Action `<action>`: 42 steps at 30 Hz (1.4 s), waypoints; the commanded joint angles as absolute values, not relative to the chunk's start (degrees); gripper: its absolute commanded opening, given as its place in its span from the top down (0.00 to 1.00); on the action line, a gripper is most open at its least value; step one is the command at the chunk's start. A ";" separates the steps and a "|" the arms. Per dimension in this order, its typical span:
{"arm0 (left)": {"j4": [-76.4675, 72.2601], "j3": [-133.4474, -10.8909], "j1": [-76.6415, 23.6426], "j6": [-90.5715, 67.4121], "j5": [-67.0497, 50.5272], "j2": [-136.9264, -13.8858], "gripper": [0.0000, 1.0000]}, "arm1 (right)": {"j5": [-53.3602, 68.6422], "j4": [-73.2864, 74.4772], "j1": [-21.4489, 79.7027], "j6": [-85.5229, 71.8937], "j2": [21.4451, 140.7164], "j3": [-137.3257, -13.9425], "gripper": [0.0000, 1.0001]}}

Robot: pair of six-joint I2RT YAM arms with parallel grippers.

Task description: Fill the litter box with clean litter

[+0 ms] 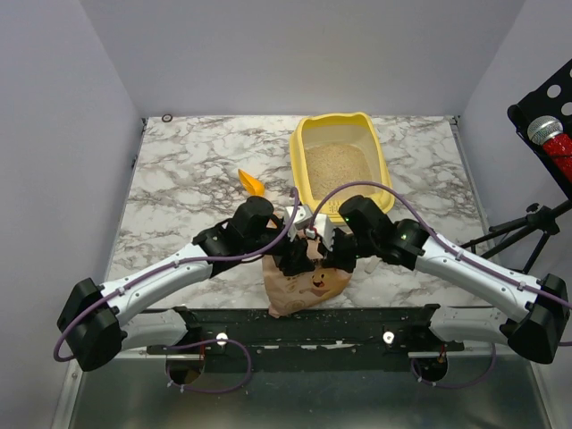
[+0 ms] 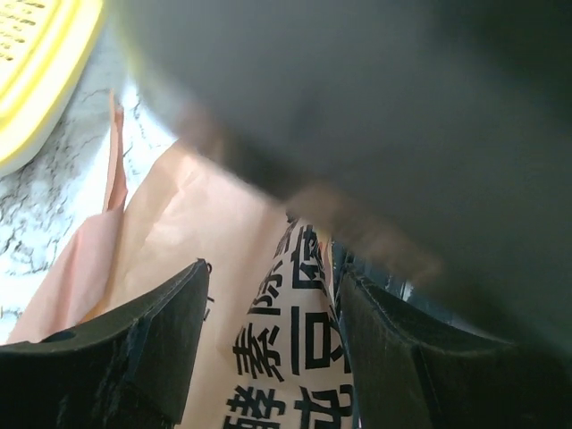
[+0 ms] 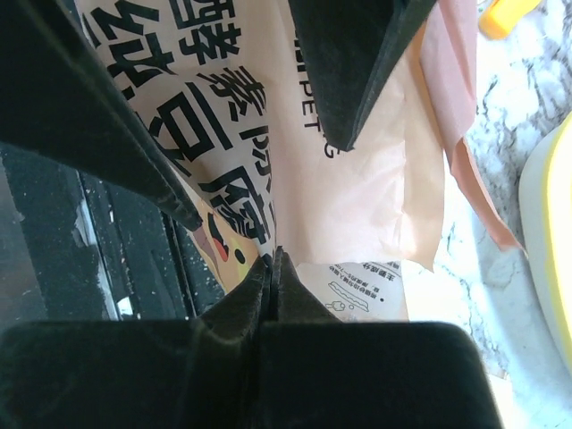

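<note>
Two end effectors meet at the bag [image 1: 308, 284] by the surface's [image 1: 197, 170] near edge. The left end effector [image 2: 273, 273] is spread astride it and grips nothing; the right end effector [image 3: 273, 259] is fully closed, its hold unclear. The litter box [image 1: 335, 120] sits toward the far edge with clean litter [image 1: 337, 170] inside. Barely gripped, the bag could slump and spill.
</note>
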State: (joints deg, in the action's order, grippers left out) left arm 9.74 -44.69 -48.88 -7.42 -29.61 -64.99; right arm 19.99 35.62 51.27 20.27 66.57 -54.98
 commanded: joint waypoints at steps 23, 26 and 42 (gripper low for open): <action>23.55 -47.63 -52.64 -0.44 -39.56 -82.18 0.42 | 12.58 22.59 45.97 11.26 53.71 -48.87 1.00; 24.34 -48.95 -53.08 -0.70 -39.64 -81.39 0.42 | 10.46 22.50 45.79 9.50 51.60 -47.20 1.00; 22.15 -49.75 -55.19 -6.42 -38.32 -76.90 0.40 | 9.40 21.53 45.79 6.15 47.02 -43.59 1.00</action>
State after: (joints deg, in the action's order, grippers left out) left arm 15.31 -52.23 -53.43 -5.61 -37.89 -74.74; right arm 14.00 31.14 47.27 6.85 48.34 -41.93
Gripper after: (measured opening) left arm 0.598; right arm 0.008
